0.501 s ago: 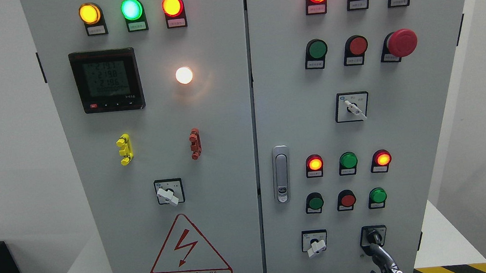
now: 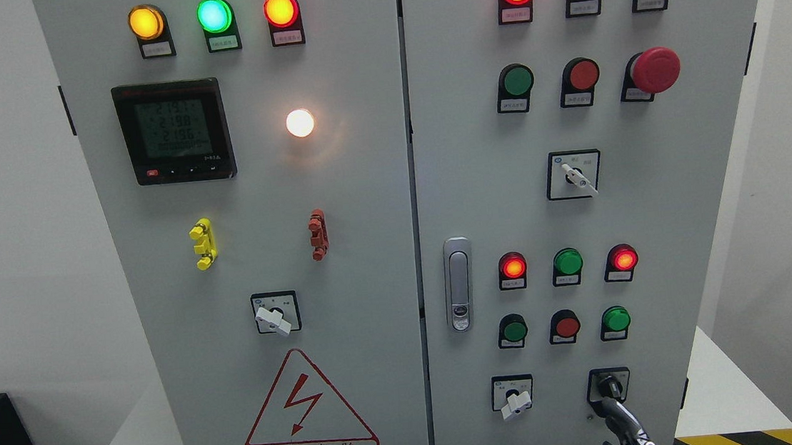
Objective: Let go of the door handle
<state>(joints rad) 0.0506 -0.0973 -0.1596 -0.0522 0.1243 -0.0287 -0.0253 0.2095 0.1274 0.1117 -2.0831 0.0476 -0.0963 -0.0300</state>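
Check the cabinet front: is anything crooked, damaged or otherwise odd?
Nothing stands out. Both doors look shut and flush, the door handle sits flat and untouched, and no damage shows. One hand is at the bottom-right switch, away from the handle.

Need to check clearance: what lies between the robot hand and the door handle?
In the head view, the right robot hand is at the bottom edge, apart from the door handle; between them lie bare panel and a green button.

Right hand (image 2: 628, 431) low, well apart from door handle (image 2: 458, 285).
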